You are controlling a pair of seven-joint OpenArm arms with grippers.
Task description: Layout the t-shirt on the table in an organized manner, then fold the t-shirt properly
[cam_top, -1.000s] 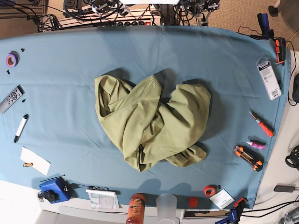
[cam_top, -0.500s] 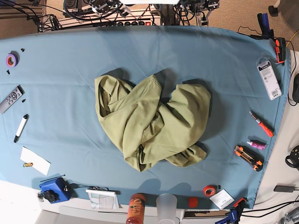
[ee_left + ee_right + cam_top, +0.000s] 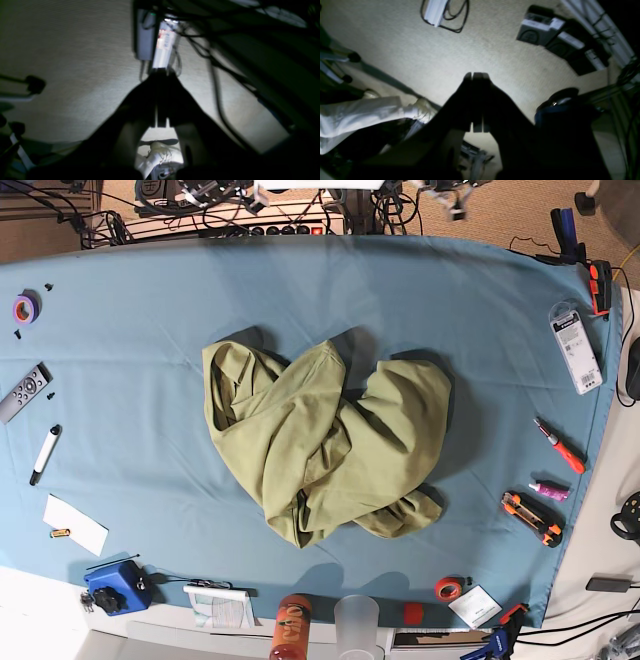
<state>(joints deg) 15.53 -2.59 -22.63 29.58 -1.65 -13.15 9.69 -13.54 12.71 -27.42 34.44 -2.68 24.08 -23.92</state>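
The shirt point(image 3: 320, 445) lies crumpled in a heap at the middle of the bench point(image 3: 130, 380), nothing touching it. Clutter rings the edges: a remote point(image 3: 23, 392), a marker point(image 3: 45, 453) and a purple tape roll point(image 3: 25, 308) on one side; a red screwdriver point(image 3: 560, 446), an orange knife point(image 3: 531, 518) and a white packet point(image 3: 576, 349) on the other — all well apart from the shirt. Along the near edge stand a blue box point(image 3: 115, 586), an orange bottle point(image 3: 292, 626) and a clear cup point(image 3: 357, 624), both cut off by the frame. The arms show only at the top edge of the base view. Both wrist views are dark and blurred, pointing at pale carpet; the left fingers point(image 3: 161, 100) and right fingers point(image 3: 477, 100) are pressed together, holding nothing. Labels are too blurred to read
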